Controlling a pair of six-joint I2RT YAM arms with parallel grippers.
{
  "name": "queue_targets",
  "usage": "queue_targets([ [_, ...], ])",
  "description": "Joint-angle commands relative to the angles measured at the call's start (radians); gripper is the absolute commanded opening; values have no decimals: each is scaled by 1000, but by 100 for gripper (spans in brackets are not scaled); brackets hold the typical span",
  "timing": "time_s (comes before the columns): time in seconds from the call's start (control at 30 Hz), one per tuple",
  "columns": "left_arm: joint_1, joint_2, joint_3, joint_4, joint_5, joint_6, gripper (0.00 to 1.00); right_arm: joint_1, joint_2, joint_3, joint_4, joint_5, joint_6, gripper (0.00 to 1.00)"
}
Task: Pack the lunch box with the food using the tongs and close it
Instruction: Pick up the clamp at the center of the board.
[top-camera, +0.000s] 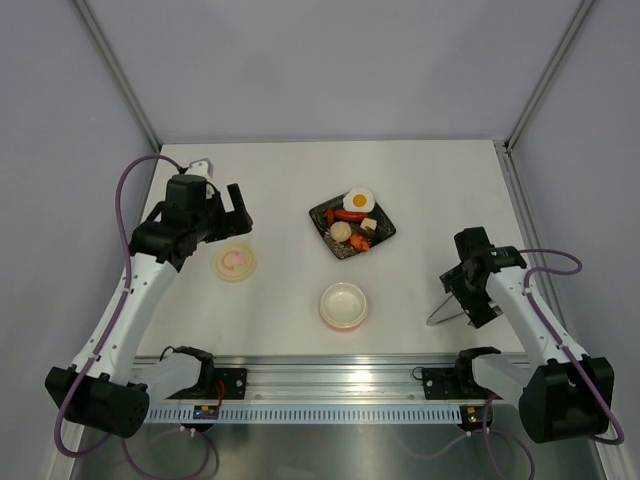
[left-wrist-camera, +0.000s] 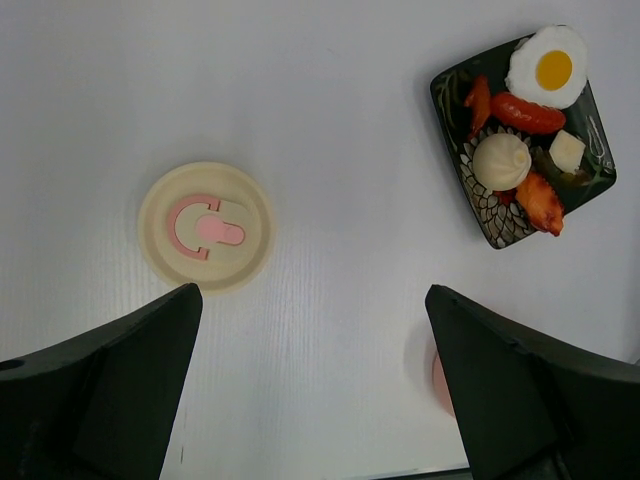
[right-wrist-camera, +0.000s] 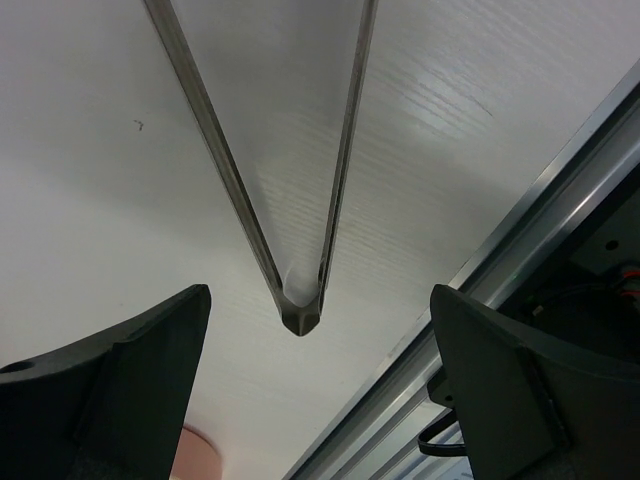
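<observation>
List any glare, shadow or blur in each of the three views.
Top external: even, soft light on the table, hardly any shadow. Left wrist: lid and black tray sharp; the left gripper's fingers are dark and featureless. Right wrist: bright streaks of glare on the table beside the tongs; the right gripper's fingers are equally dark.

Bright, even light from overhead fills the top external view; both wrist views are dimmer and less even. The white table (top-camera: 290, 190) shows only faint, soft-edged shadows and no hard ones. In the right wrist view, the tongs (right-wrist-camera: 300, 250) carry a pale sheen and the table's ribbed surface glints at upper right. The dark fingers (left-wrist-camera: 100, 390) look soft, slightly out of focus.
</observation>
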Motion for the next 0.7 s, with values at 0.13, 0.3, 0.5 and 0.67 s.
queue_targets([
  [0.13,-5,6,-16,21,18,21,99,4,142,7,60,13,120,99],
  [0.3,-5,8,-13,12,12,33,99,4,128,-42,236,16,36,99],
  [0.5,-5,3,-18,12,18,33,99,4,182,-34,319,82,-79,99],
  [0.67,-6,2,-16,11,21,34,99,4,310,15,328,117,-126,99],
])
